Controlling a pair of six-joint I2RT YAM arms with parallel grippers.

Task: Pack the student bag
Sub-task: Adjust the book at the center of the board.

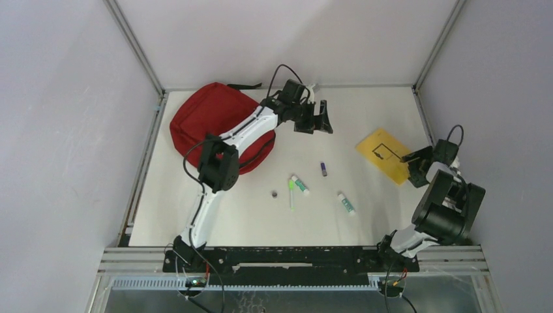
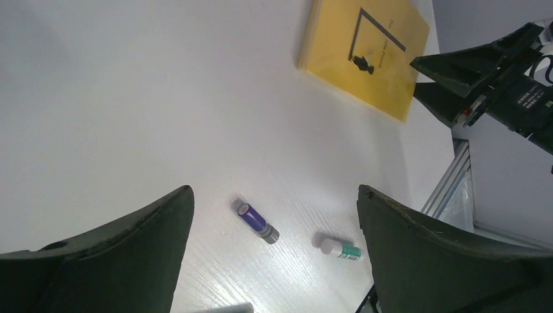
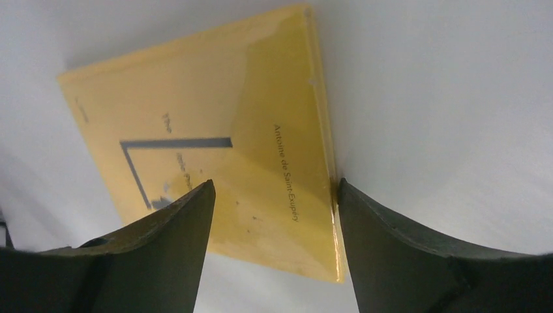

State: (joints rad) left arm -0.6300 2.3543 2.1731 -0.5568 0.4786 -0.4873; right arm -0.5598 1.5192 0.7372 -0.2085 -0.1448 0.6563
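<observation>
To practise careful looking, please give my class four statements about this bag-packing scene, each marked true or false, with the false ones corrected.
1. The thin yellow paperback book lies inside the soft red fabric backpack. False: it lies on the white table, well to the backpack's right.
2. The left arm's jaws are open and hold nothing. True.
3. The small purple tube lies on the table, outside the backpack. True.
4. The right arm's jaws are shut on the book. False: they stand open at the book's edge.
</observation>
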